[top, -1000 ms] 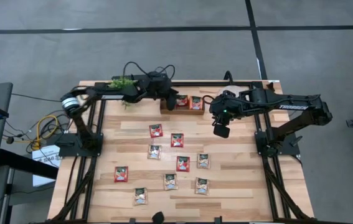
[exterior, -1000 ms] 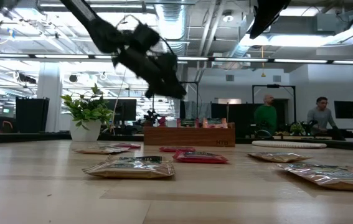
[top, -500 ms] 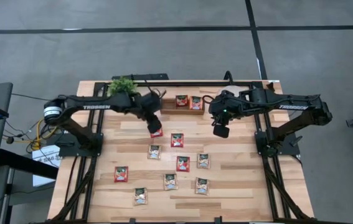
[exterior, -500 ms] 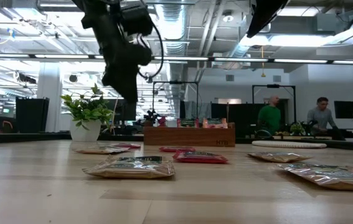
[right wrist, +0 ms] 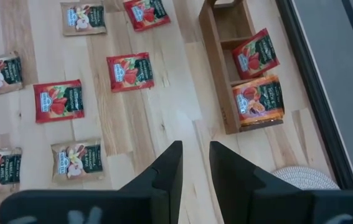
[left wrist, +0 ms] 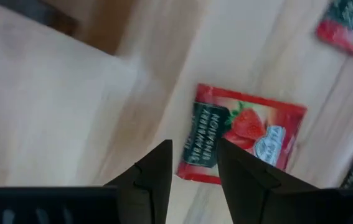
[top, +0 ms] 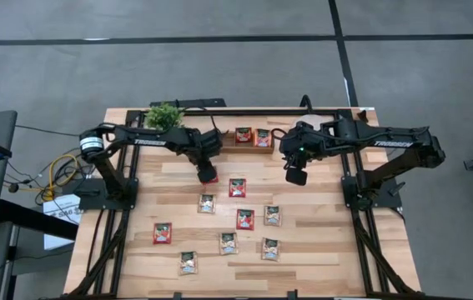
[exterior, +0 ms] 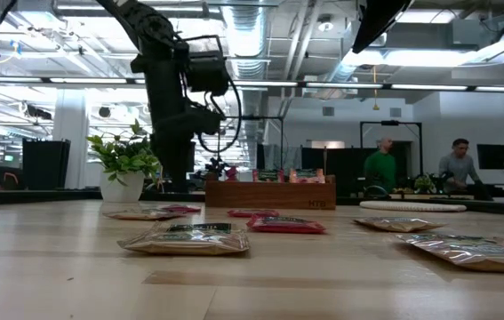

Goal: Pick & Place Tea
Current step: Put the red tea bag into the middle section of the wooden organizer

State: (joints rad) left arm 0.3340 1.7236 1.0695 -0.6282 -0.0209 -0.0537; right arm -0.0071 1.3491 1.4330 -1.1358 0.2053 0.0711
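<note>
An open-plan lab or office is indicated by exposed ceiling ducts (exterior: 269,36), monitors (exterior: 493,156) and two people (exterior: 379,164) seen beyond the table (exterior: 56,267).

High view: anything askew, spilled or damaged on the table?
Nothing stands out. The tea sachets lie flat and apart on the table, loosely scattered; two sit in the wooden tray. The left pincer hovers open over a red sachet; the right pincer waits beside the tray.
</note>
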